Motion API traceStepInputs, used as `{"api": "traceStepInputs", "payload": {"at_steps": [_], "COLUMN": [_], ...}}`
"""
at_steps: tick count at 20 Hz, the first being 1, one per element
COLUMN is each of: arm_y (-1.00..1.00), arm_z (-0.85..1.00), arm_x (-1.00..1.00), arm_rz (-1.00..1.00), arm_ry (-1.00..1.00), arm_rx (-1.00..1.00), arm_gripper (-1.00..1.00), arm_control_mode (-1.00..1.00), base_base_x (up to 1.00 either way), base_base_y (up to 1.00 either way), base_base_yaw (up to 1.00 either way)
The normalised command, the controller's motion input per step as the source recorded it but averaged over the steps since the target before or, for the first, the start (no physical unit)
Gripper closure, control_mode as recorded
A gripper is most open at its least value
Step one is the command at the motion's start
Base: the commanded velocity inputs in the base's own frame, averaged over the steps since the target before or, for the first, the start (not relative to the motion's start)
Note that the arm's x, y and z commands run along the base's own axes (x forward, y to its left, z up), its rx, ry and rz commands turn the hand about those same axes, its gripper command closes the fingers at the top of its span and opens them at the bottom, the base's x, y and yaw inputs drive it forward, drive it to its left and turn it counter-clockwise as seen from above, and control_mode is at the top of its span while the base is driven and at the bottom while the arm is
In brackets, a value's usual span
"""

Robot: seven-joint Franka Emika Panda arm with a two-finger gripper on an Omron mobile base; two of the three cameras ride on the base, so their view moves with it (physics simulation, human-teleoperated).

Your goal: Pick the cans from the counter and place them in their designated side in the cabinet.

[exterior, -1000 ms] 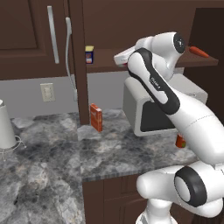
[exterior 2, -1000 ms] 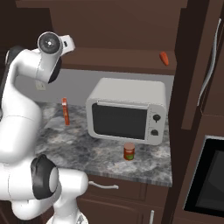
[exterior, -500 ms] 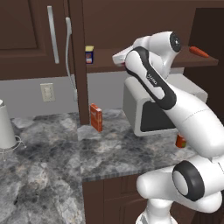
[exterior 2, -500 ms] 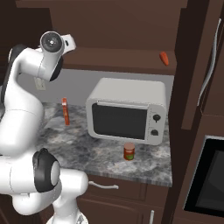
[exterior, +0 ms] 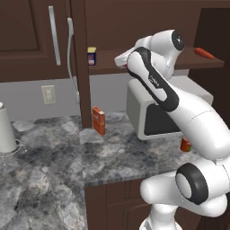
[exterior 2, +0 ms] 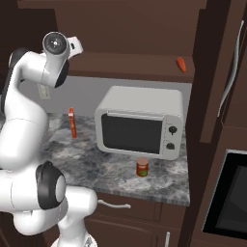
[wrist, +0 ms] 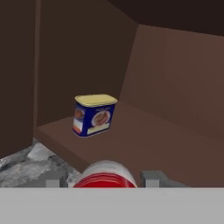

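My gripper [wrist: 104, 178] is shut on a red can [wrist: 105, 174] with a whitish top, held between the two fingertips [wrist: 54, 178] just in front of the cabinet shelf [wrist: 153, 144]. From the base views the hand [exterior: 121, 60] [exterior 2: 75, 46] hovers at the shelf's front edge, toward its left half. A second can [exterior 2: 142, 167], red with a pale band, stands on the grey counter [exterior 2: 96, 164] in front of the microwave [exterior 2: 140, 123]; the arm partly hides this can [exterior: 185, 144]. A small orange-red thing [exterior: 204, 53] [exterior 2: 180, 63] lies at the shelf's right end.
A blue-and-yellow container [wrist: 94, 114] [exterior: 91, 56] stands on the shelf's left end, ahead of the gripper. A flat orange-red box [exterior: 98, 120] [exterior 2: 72, 122] stands upright on the counter below. A cabinet door with silver handles [exterior: 69, 54] hangs left of the shelf. A white vessel [exterior: 5, 130] sits far left.
The arm's upper links have shifted slightly while the hand stays at the shelf's front with the can still in it. Nothing else has moved.
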Motion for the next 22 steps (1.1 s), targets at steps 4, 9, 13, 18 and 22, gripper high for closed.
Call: {"api": "traceStepInputs", "payload": {"at_steps": [4, 9, 13, 18, 22], "arm_y": [0.05, 0.04, 0.02, 0.03, 0.06], "arm_z": [0.0, 0.0, 0.0, 0.0, 0.0], "arm_x": [0.14, 0.3, 0.25, 0.2, 0.16], "arm_rz": [0.0, 0.0, 0.0, 0.0, 0.0], "arm_ry": [0.0, 0.0, 0.02, 0.05, 0.08], "arm_rx": [-0.01, 0.0, 0.0, -0.02, -0.04], "arm_gripper": [1.0, 1.0, 1.0, 1.0, 1.0], "arm_control_mode": [-1.0, -1.0, -1.0, -1.0, -1.0], "base_base_x": [0.0, 0.0, 0.0, 0.0, 0.0], "base_base_y": [0.0, 0.0, 0.0, 0.0, 0.0], "base_base_yaw": [0.0, 0.0, 0.0, 0.0, 0.0]}}
